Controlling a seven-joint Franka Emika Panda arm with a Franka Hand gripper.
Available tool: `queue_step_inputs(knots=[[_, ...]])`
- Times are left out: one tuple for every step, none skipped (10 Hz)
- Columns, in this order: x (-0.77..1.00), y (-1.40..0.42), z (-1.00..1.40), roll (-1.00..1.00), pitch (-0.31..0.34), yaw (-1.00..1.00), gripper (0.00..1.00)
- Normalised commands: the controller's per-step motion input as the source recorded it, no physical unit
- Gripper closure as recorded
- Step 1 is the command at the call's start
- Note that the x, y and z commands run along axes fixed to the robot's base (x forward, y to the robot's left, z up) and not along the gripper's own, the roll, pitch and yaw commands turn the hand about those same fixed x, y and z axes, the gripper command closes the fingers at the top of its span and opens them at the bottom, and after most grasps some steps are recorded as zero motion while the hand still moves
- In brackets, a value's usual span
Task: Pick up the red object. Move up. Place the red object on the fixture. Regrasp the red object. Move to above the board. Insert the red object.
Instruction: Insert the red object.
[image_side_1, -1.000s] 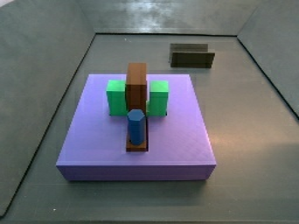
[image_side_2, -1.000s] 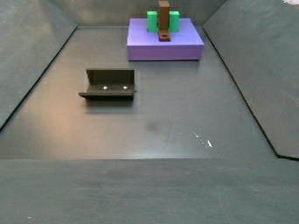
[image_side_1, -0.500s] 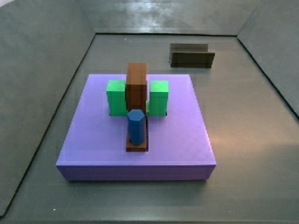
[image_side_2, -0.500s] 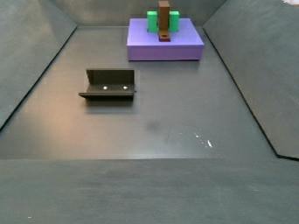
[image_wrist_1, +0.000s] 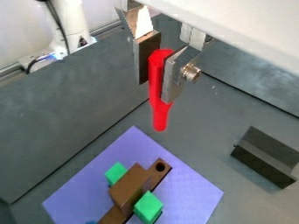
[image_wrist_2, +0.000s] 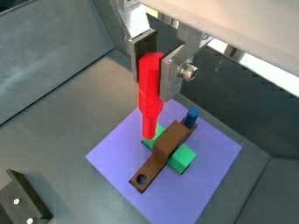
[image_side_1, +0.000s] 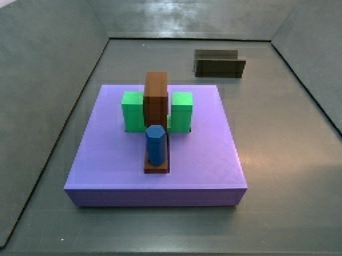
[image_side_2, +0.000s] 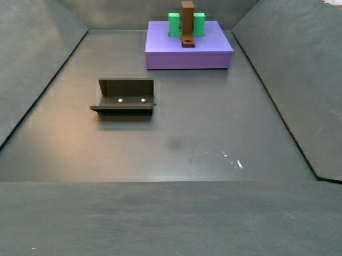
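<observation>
A dull grey floor (image_side_2: 201, 130) with low grey walls fills both side views; neither shows the arm. On that floor the large flat purple rectangular board (image_side_1: 120, 170) carries two green blocks (image_side_1: 132, 111), a brown bar (image_side_1: 158, 100) running between them, and a blue hexagonal peg (image_side_1: 155, 145) standing upright at one end of the bar. The small dark olive-black open-topped fixture (image_side_2: 124, 97) stands on the floor well apart from the board.

In both wrist views the pincer (image_wrist_1: 153, 58) hangs high above the board, pointing downward. Its flat silver fingers (image_wrist_1: 170, 74) are clamped on the slim bright red peg (image_wrist_1: 158, 87), gripping its upper part. The peg hangs upright, its lower end reaching well below the fingertips, clear of everything beneath. In a wrist view the red peg (image_wrist_2: 151, 87) sits over the board (image_wrist_2: 117, 153) near the green blocks and the brown bar (image_wrist_2: 162, 155), with the blue peg (image_wrist_2: 191, 115) just past it. The fixture (image_wrist_1: 271, 153) lies off to the side on the floor.
</observation>
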Motion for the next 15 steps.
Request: queue_step_inputs(knots=[[0.36,0.34,-0.53,-0.25,-0.031,-0.47,1.00],[0.39,0.33,-0.52,-0.25,-0.050,-0.48,1.00],[0.37,0.26,-0.44,-0.29,-0.060,-0.51,1.00],[0.35,0.25,-0.43,-0.30,-0.059,-0.52,1.00],[0.10,0.30,-0.58,-0.24,0.000,-0.51,1.00],[-0.09,0.25,-0.56,-0.28,0.029,-0.50,1.00],[-0.04,0.11,-0.40,-0.35,0.000,-0.48,1.00],[0.00,0.12,-0.40,-0.36,0.000,-0.43,1.00],[-0.10,0.15,-0.71,-0.24,0.000,-0.22,1.00],[-0.16,0.10,-0.80,-0.20,0.000,-0.11,1.00],[-0.15,0.05,-0.77,-0.16,0.000,-0.11,1.00],[-0.19,0.00,-0.63,0.02,-0.016,-0.16,1.00],[-0.21,-0.02,-0.37,0.01,-0.003,-0.13,1.00],[-0.39,0.00,-0.08,-0.17,-0.176,-0.06,1.00],[-0.28,0.00,0.00,-0.19,-0.149,0.00,1.00]])
